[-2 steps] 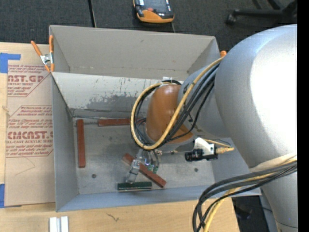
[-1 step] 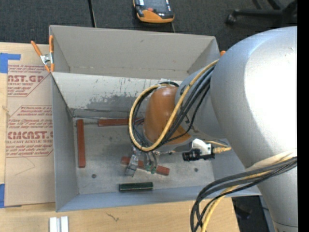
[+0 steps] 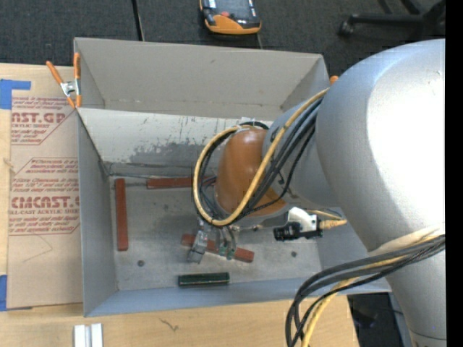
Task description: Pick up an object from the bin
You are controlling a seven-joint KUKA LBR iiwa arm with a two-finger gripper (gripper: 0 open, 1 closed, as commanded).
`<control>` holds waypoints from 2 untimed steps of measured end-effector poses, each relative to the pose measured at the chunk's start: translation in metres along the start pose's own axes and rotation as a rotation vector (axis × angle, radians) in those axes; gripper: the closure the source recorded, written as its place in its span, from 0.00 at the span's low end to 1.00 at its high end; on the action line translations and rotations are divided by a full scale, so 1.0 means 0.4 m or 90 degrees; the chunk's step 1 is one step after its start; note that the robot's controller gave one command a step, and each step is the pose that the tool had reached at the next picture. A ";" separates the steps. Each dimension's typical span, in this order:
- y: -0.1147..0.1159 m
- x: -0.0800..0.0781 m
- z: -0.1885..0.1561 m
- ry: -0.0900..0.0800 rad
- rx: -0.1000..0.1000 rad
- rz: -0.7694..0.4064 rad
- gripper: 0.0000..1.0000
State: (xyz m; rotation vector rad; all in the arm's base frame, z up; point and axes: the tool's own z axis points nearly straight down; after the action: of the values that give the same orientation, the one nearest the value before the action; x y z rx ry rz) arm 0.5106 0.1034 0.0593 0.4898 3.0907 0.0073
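Note:
My gripper (image 3: 212, 247) is low over the bin floor, near the front middle, under the orange wrist cover. Its two fingers stand apart, open, one at each side of the middle of a red-brown flat stick (image 3: 244, 254) that lies nearly level across the floor. The stick's right end juts out past the fingers, and its left end shows just beyond them. A short dark green bar (image 3: 204, 280) lies just in front of the gripper, close to the bin's front wall and apart from the fingers.
A long red-brown stick (image 3: 121, 214) lies upright along the bin's left wall. Another red-brown stick (image 3: 170, 183) lies along the back wall. The arm and its cables cover the bin's right part.

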 end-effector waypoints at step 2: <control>0.000 0.003 -0.034 0.005 0.002 -0.001 1.00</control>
State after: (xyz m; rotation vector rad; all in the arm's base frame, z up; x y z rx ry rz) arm 0.5092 0.1037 0.0731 0.4889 3.0987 0.0038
